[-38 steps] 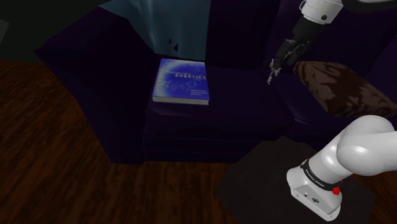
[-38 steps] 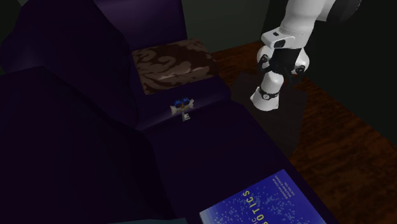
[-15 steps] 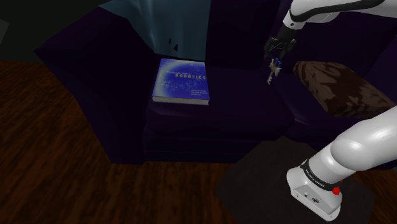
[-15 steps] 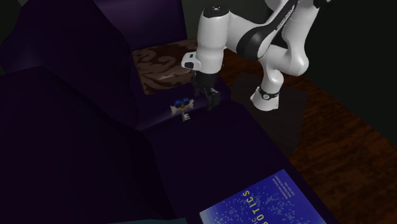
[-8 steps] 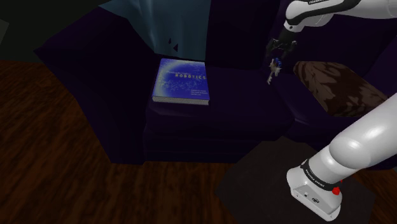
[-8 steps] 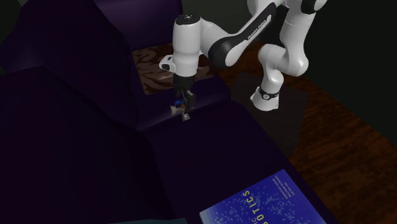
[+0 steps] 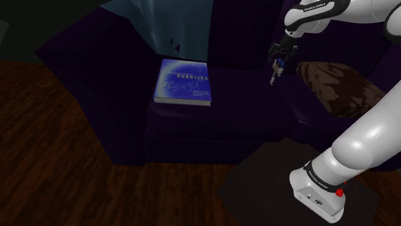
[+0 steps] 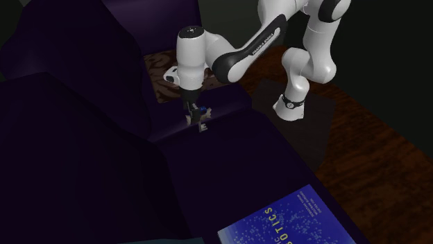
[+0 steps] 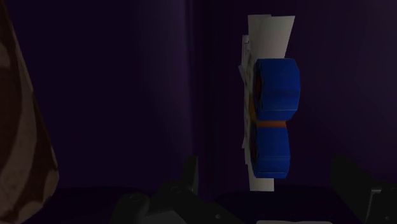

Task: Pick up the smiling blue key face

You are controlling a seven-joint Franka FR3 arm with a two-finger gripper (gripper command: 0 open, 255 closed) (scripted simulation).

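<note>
Writing shows on the blue book (image 7: 183, 81). In the shoulder view we read the word "ROBOTICS" in pale capitals across its speckled cover. In the second exterior view the same book (image 8: 291, 222) is cut by the picture's lower edge, and we make out only the letters "OTICS". There is a line of pale lettering on a dark strip on the white arm (image 7: 321, 13) and another on the dark ring at its base, but we cannot read either.

The key (image 7: 275, 72) sits on the dark purple sofa (image 7: 225, 122), near the brown patterned cushion (image 7: 340, 86) and well apart from the book. It has a blue part and a white part. In the wrist view we see the key (image 9: 273, 121) edge-on, with an orange band across the blue, and we cannot see any face on it.

The claw (image 7: 281, 54) hangs just above the key. In the second exterior view the claw (image 8: 194, 111) points down at the key (image 8: 200, 119). In the wrist view the claw (image 9: 268, 167) is spread, with the key between its fingers (image 9: 191, 175) and a gap on each side.

The sofa stands on a dark wooden floor (image 7: 58, 160).
</note>
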